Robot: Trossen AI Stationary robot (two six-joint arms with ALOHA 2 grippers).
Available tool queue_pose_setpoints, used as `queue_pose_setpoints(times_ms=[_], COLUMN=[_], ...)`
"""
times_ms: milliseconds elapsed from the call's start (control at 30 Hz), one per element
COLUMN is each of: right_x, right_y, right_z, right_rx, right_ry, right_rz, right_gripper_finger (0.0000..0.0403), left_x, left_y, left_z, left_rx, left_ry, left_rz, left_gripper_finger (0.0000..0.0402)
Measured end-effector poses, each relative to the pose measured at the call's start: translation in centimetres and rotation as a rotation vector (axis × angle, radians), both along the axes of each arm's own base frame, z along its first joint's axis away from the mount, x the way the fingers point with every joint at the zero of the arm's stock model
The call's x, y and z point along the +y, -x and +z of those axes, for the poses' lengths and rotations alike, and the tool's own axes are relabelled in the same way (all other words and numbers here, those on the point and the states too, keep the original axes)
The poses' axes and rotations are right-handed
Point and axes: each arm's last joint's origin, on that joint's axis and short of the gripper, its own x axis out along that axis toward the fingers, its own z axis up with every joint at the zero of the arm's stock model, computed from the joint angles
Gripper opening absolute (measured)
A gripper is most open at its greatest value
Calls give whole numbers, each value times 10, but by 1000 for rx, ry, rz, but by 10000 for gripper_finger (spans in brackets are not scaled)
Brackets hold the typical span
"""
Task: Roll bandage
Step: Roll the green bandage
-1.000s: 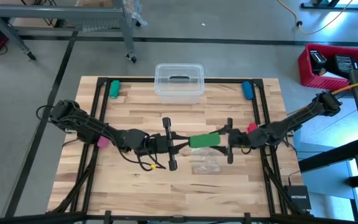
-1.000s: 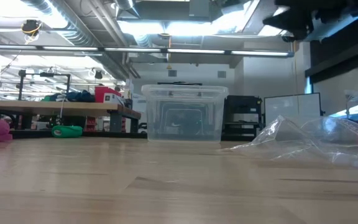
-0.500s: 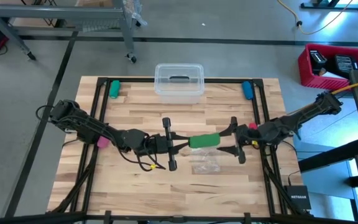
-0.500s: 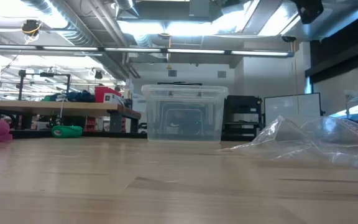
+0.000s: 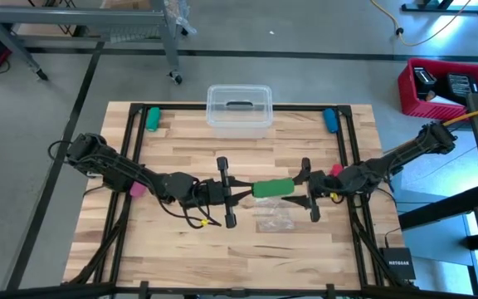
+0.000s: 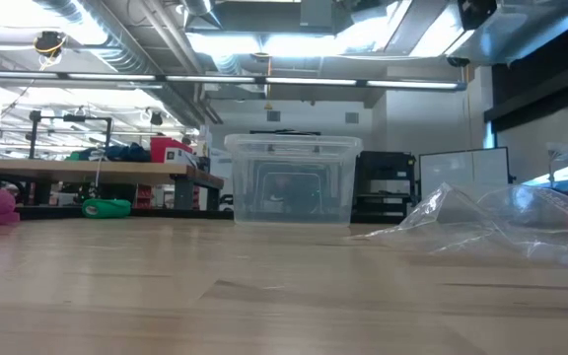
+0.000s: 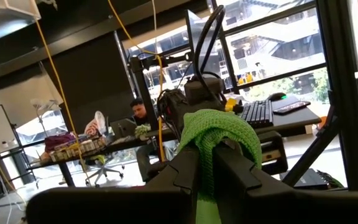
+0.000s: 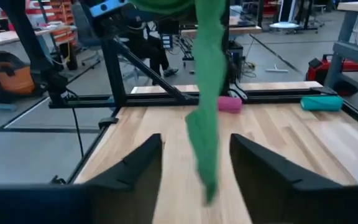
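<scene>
At mid-table, the left gripper is clenched on one end of the bandage; its wrist camera shows the green fabric folded over and pinched between the two dark fingers, an anchor that lets the strip be wound rather than dragged. The bandage hangs above the wooden table, its free tail drooping toward the boards. To its right, the right gripper faces that tail with jaws apart, one finger on either side of the cloth and, as far as its own camera shows, not touching it, likely poised to catch the loose end. A crumpled clear plastic bag lies just near of the bandage; a clear lidded box stands at the far edge.
</scene>
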Motion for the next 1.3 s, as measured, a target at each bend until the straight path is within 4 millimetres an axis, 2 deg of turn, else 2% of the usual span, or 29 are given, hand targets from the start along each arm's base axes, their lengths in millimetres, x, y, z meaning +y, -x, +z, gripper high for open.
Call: queue_pose_setpoints(times_ms=[200,333,400,733,1000,1300], right_x=[0,1,1,8,17,21], right_y=[-4,-8,-9,-25,-44,-40], right_z=[-5,-8,-8,-4,-21,-17], right_rx=[19,25,15,-123,-114,-138], right_ry=[24,88,127,177,194,152], right_rz=[-51,-70,-96,-134,-132,-114], right_gripper_finger=[106,29,10,6,3,3], left_x=[0,0,-1,3,10,12], left_y=[0,0,1,3,4,3], left_z=[0,2,4,15,20,15], left_rx=[-5,-28,-50,-166,-218,-130], left_ry=[5,21,24,55,26,-72], left_rz=[-1,-41,-59,-77,-45,140], left_gripper_finger=[27,27,27,27,27,27])
